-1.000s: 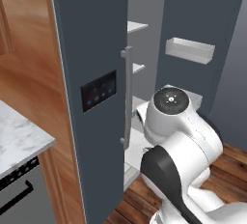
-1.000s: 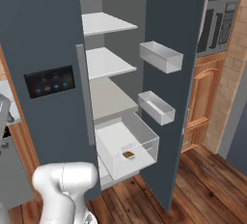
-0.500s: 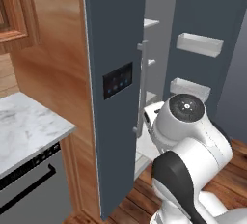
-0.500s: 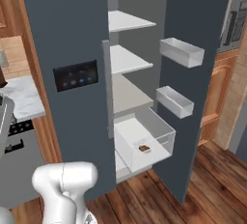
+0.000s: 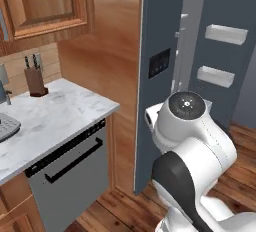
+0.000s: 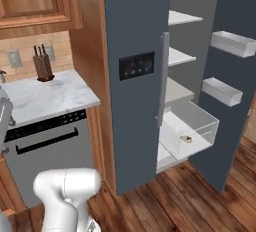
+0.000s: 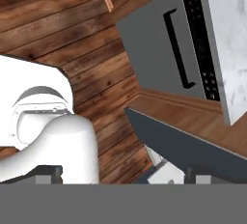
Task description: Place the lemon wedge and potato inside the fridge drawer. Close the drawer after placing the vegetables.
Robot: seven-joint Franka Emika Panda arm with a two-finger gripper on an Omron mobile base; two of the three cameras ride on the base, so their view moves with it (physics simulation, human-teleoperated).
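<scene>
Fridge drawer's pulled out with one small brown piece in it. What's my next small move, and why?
Probably swing the base toward the white marble counter to hunt for the lemon wedge. The translucent whitish fridge drawer stands open holding just the small tan-brown potato, and the fingers are apart, holding nothing.

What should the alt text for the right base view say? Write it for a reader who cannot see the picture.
The dark grey fridge stands open with its translucent fridge drawer pulled out and a small brown item, likely the potato, lying inside. To its left are a marble counter with a knife block and a grey dishwasher; the robot arm rises at lower left.
</scene>
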